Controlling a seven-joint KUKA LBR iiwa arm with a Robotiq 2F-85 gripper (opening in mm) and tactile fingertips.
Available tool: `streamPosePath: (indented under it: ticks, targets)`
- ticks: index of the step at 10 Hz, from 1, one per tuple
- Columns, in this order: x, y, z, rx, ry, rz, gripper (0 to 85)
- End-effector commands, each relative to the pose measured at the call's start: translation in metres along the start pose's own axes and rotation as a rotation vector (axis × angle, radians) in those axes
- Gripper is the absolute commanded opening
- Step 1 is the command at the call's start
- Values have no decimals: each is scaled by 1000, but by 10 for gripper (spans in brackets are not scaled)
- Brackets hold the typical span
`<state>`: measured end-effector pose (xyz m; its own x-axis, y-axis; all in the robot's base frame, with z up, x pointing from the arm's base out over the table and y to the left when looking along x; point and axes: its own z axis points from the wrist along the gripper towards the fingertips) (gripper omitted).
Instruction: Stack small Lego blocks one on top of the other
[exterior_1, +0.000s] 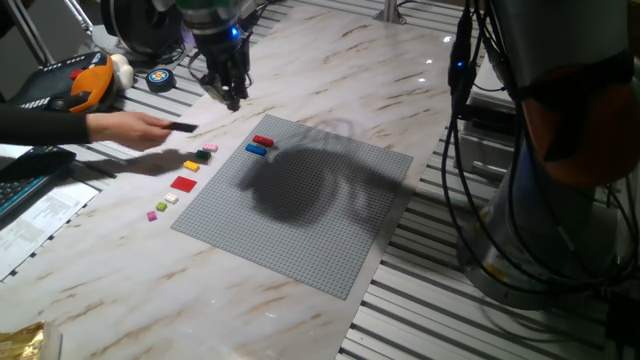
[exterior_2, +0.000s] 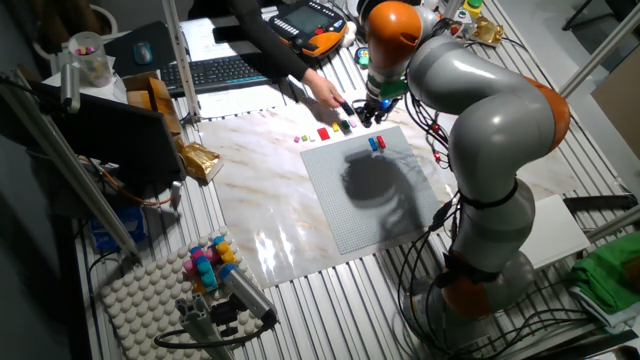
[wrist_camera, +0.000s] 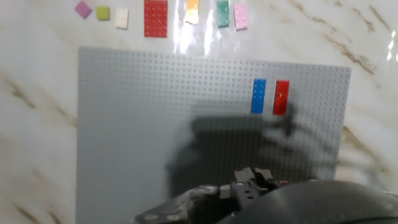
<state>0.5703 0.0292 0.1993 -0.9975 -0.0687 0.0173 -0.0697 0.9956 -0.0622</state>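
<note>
Red brick (wrist_camera: 281, 97) and blue brick (wrist_camera: 258, 96) lie side by side on our grey plate (wrist_camera: 137, 124), unstacked; we cannot tell whether the jaws are apart.

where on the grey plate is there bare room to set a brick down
Most of the big grey studded plate is bare, everything away from the small red oblong brick and small blue oblong brick lying side by side near one corner. Crowded: the row of loose pieces along its edge.

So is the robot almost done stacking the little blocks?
Not yet. Nothing is stacked: the red block and blue block lie side by side on the grey plate. A person's hand holds the black block. The end effector hovers off the plate's corner, carrying nothing.
</note>
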Motion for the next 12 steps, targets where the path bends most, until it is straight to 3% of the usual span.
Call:
streamPosePath:
  ticks: [1,4,6,12]
  targets:
    - [-4,3,3,3,-10,-6,343]
    - [-10,5,10,16,-11,-3,377]
    - [-15,7,17,18,-15,-4,453]
    - [-23,4,33,-8,-23,-9,510]
